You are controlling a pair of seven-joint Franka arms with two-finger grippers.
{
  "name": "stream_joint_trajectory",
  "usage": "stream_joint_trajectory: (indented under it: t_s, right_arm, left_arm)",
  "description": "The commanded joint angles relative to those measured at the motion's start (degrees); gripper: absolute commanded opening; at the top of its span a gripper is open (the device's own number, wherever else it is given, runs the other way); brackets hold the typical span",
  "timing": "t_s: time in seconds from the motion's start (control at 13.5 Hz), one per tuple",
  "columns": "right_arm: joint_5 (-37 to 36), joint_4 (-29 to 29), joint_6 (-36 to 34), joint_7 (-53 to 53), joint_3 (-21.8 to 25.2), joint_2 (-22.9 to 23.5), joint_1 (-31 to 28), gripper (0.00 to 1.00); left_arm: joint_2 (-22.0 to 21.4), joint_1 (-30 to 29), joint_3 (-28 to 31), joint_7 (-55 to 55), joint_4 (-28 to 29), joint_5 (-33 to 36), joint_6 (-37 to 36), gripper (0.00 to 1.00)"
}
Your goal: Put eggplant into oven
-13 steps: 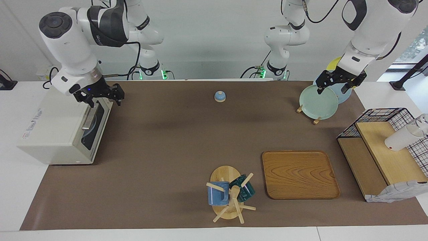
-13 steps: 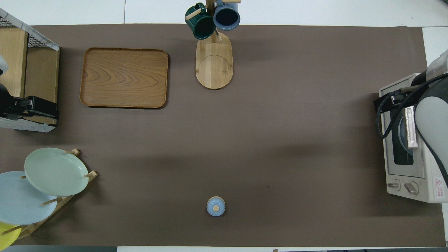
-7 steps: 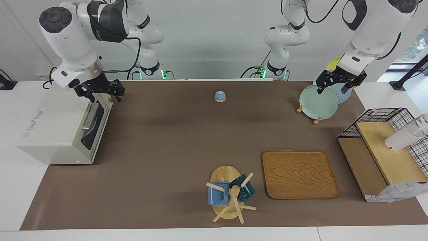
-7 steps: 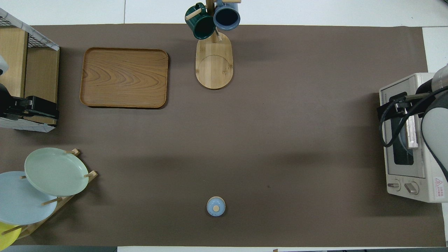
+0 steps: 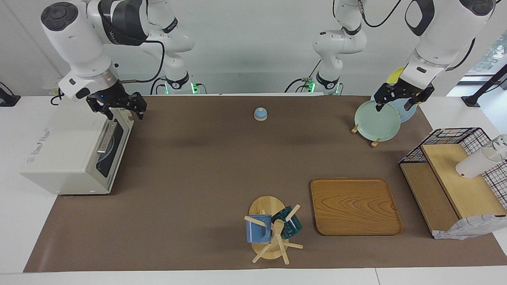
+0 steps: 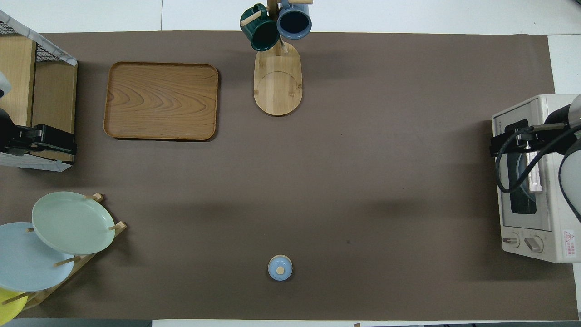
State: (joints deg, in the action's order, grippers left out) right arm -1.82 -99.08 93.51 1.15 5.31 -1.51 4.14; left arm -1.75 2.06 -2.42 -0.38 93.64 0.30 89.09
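At the same height as a second ago: right gripper (image 5: 124, 113), clear of the oven (image 5: 67, 158), jaws spread, pinching nothing, hovering over its top front edge at upper left of the facing view. Oven door shut, at right edge of the overhead view (image 6: 531, 181). Eggplant nowhere visible. Left gripper (image 5: 398, 103) waiting unmoved, jaws spread and empty, over the green plate (image 5: 376, 120) at upper right. Wooden tray (image 5: 354, 206) at lower centre-right, mug rack (image 5: 271, 231) beside it.

Brown-matted table (image 5: 190, 170) under oven (image 5: 67, 158), tray (image 5: 354, 206), mug stand (image 5: 269, 227).
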Motion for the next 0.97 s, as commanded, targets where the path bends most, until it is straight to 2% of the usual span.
stream_joint_trajectory:
  t_s: [0.0,0.3,0.45,0.59,0.89]
  right_arm:
    - [1.3,-0.8,1.1,-0.6,0.1,-0.9,-0.7,1.0]
    - [1.2,-0.3,0.6,-0.3,-0.3,-0.6,-2.1,1.0]
    - [1.2,-0.2,0.7,2.4,-3.5,-0.7,-5.5,1.0]
    - [1.1,-0.1,0.5,2.5,-1.7,-0.6,-3.1,1.0]
    - [1.0,2.2,-1.4,2.5,-1.1,0.4,-2.6,1.0]
  left_arm:
    - [-0.4,-0.4,0.0,0.3,-0.1,-0.8,0.0,1.0]
    - [-0.4,-0.4,0.0,0.3,-0.1,-0.8,0.0,1.0]
    - [-0.4,-0.4,0.0,0.3,-0.1,-0.8,0.0,1.0]
    - [-0.4,-0.4,0.0,0.3,-0.1,-0.8,0.0,1.0]
    - [-0.4,-0.4,0.0,0.3,-0.1,-0.8,0.0,1.0]
